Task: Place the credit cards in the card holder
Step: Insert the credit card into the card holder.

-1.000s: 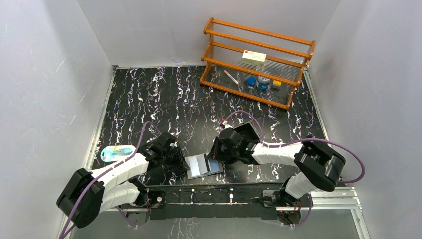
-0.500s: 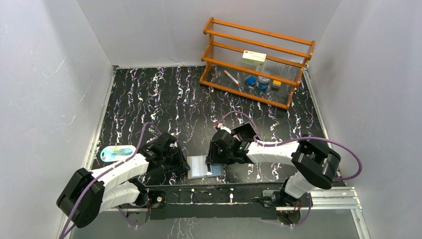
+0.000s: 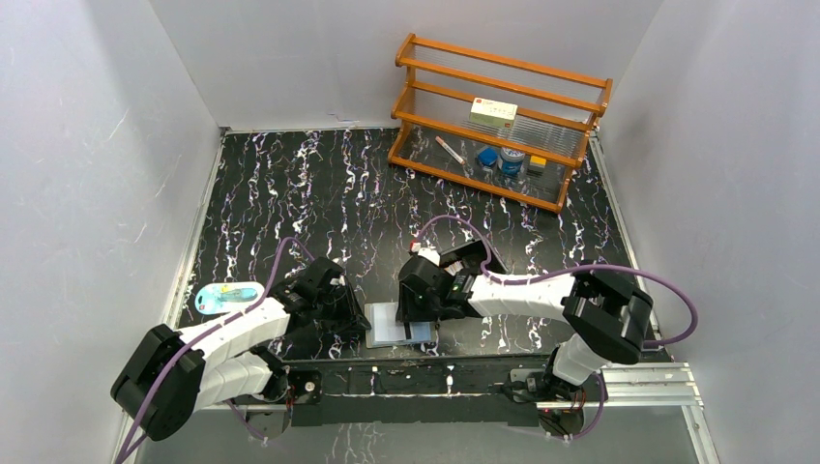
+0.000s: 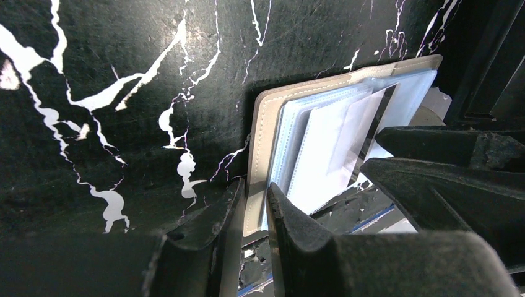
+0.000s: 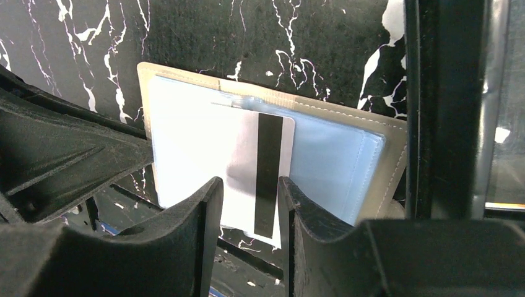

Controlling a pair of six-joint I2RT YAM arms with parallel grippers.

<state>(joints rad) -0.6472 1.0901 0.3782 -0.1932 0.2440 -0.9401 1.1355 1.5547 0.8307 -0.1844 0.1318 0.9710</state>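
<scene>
credit card (image 5: 246, 158) on card holder (image 5: 347, 164) (open), below right gripper (image 5: 249, 185)

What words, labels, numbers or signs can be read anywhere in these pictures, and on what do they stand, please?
No text can be read for certain.
White box on the wooden rack: a red mark and dark print, too small to read.
Blue packet at far left: print too small to read.
Card in the card holder: only a black stripe, no text showing.
</scene>
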